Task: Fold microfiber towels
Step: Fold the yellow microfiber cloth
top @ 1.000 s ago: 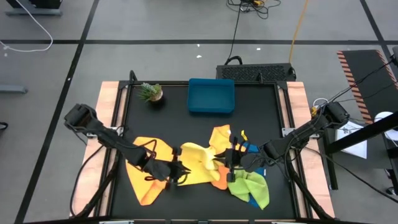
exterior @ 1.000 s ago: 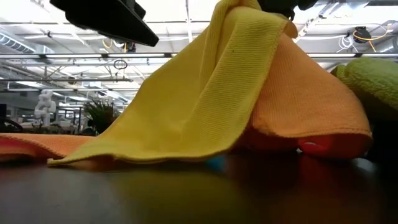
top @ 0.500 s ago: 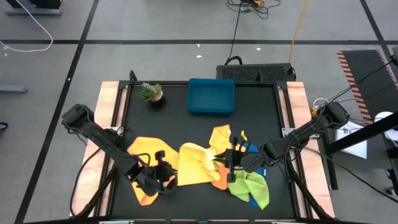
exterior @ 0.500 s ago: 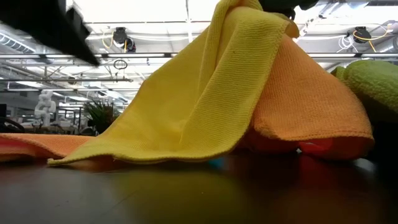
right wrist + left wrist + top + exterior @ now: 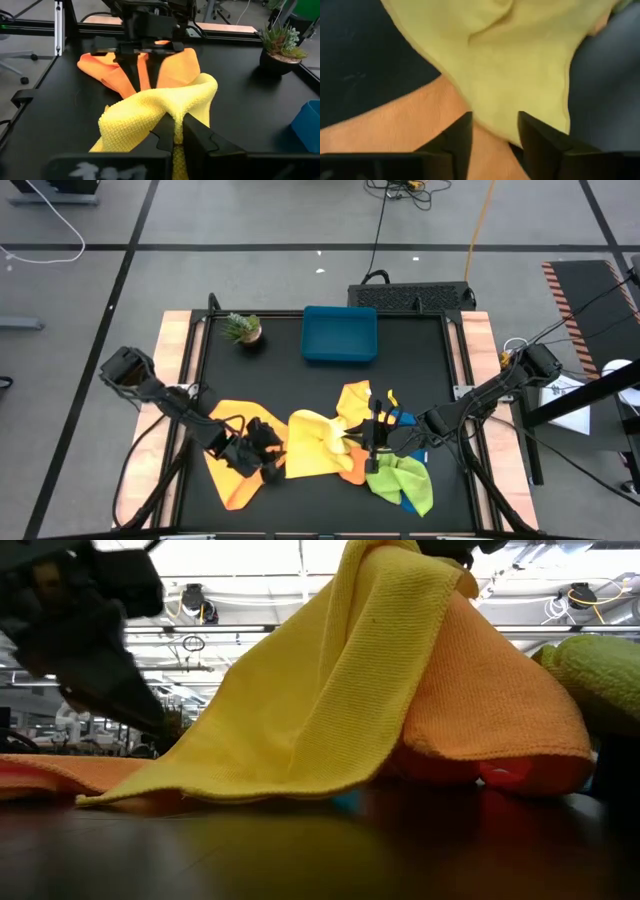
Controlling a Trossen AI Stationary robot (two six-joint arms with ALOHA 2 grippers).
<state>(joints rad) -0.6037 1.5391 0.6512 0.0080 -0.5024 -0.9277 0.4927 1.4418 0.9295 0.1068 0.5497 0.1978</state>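
Yellow towel (image 5: 312, 442) lies mid-table, one part lifted into a peak by the right gripper (image 5: 176, 131), whose fingers are pressed together on a pinch of its cloth. In the low view the yellow towel (image 5: 330, 690) hangs tent-like from that pinch, draped over an orange towel (image 5: 500, 710). The left gripper (image 5: 262, 460) sits low over the yellow towel's left edge, where it overlaps a second orange towel (image 5: 235, 420) spread flat on the black table (image 5: 420, 350); in the left wrist view its fingers (image 5: 457, 140) stand spread apart, with yellow and orange cloth showing between them and nothing pinched. A lime green towel (image 5: 405, 480) lies crumpled at the front right, with a blue towel (image 5: 403, 418) partly showing near the right gripper. At the back stand a blue tray (image 5: 340, 333) and a potted plant (image 5: 242, 329).
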